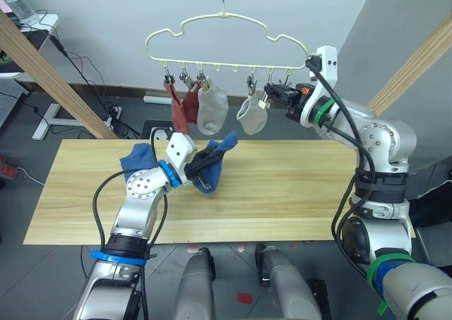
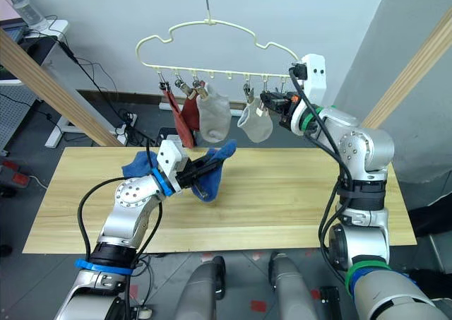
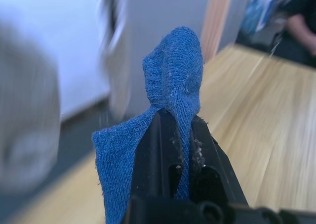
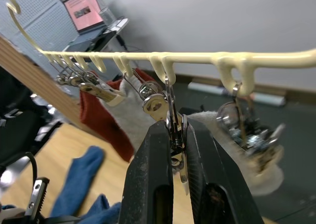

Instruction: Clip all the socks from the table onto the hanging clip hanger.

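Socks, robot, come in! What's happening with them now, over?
Left gripper shut on a blue sock, lifted off the table. Right gripper squeezing a free clip on the hanger. Four socks hung; other blue sock waiting. Nothing blocking.

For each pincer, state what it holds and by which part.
Left pincer: a blue fabric ankle sock, pinched mid-length, one end sticking up past the fingertips. Right pincer: a small grey metal clip on the pale-yellow wire hanger.
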Robot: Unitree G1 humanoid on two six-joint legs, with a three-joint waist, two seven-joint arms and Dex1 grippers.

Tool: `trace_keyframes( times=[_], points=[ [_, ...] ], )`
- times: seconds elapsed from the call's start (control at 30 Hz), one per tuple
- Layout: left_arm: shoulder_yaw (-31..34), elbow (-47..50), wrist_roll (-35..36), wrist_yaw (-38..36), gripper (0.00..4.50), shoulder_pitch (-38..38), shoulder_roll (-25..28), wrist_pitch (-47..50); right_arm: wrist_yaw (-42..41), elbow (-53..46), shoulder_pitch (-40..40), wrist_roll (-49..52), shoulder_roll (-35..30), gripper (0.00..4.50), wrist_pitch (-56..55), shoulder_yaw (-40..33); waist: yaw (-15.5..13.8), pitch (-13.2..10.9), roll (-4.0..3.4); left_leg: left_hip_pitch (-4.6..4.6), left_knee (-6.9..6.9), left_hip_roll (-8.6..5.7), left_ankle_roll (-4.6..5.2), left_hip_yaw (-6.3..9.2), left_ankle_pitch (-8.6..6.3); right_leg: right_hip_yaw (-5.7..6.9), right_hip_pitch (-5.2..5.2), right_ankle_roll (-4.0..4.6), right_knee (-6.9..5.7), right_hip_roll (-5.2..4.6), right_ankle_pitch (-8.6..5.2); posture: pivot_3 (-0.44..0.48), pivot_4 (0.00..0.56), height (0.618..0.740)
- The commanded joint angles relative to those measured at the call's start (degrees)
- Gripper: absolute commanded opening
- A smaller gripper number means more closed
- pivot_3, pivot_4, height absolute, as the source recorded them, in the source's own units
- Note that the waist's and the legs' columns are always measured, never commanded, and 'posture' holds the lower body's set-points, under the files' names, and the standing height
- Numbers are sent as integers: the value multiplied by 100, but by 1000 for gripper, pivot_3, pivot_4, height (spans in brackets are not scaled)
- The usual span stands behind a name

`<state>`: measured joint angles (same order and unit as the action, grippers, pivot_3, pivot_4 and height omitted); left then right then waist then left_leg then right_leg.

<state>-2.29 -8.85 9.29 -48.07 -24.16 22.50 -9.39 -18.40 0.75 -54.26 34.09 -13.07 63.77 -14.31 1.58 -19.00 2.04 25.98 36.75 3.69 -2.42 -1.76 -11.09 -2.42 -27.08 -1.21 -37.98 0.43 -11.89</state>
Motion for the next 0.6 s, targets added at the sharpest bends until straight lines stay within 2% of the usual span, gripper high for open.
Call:
trace_keyframes(
  times=[0.03,0.33,0.6],
  points=[
    [-90,155,-53,67,66,-66,-106,-500,144,120,-202,348,-53,63,504,-363,0,0,0,0,0,0,0,0,0,0,0,0,1,0,0,-21,380,740],
    [-250,-541,-468,503,66,-651,-353,-1021,700,44,-404,930,273,63,1407,-954,12,-1,0,5,-3,-1,3,2,-1,2,-1,-1,7,3,0,-31,372,740],
    [-300,-868,-574,598,66,-869,-425,-1247,1068,-89,-417,1121,438,63,1615,-1144,10,-1,0,6,-5,-2,3,2,-1,2,-1,-2,9,3,0,-31,367,740]
  ],
)
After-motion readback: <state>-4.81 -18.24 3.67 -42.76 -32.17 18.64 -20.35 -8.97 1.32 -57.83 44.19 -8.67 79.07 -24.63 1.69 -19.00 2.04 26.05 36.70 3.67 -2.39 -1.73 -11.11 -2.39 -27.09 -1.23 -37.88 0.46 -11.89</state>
